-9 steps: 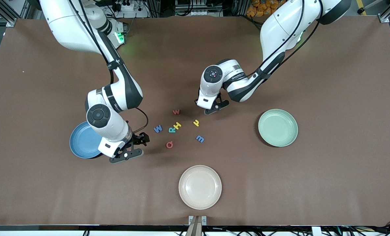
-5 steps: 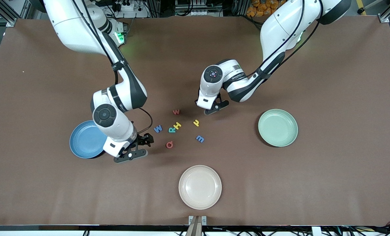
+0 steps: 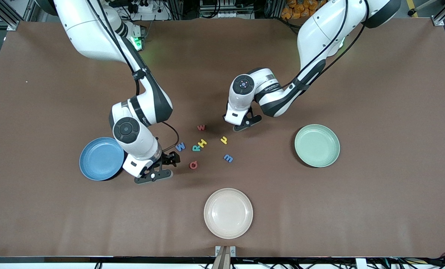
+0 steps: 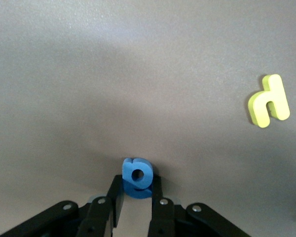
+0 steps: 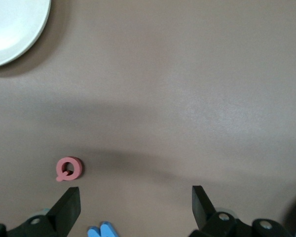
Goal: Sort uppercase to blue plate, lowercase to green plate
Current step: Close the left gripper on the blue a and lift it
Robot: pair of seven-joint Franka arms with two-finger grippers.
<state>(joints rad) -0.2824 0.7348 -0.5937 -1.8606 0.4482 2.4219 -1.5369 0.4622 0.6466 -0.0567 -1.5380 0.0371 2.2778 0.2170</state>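
My left gripper (image 4: 136, 181) is shut on a small blue a (image 4: 136, 174), low over the table beside the pinkish-red w (image 3: 201, 127); the front view shows that gripper (image 3: 245, 124) but hides the a. A yellow lowercase letter (image 4: 269, 101) (image 3: 224, 140) and the blue m (image 3: 228, 158) lie nearby. My right gripper (image 3: 162, 167) (image 5: 134, 195) hangs open between the blue plate (image 3: 95, 160) and the uppercase letters. These are the blue W (image 3: 180, 146) (image 5: 101, 230), teal R (image 3: 195, 148), yellow H (image 3: 202, 142) and pinkish-red Q (image 3: 193, 164) (image 5: 69, 169). The green plate (image 3: 317, 145) holds nothing.
A cream-white plate (image 3: 228, 213) (image 5: 10, 24) sits nearer the front camera than the letters, with nothing on it. Brown table (image 3: 375, 186) spreads wide round the plates toward both ends.
My right arm has swung away from over the blue plate toward the letters, its gripper still open. The left arm has stayed in place.
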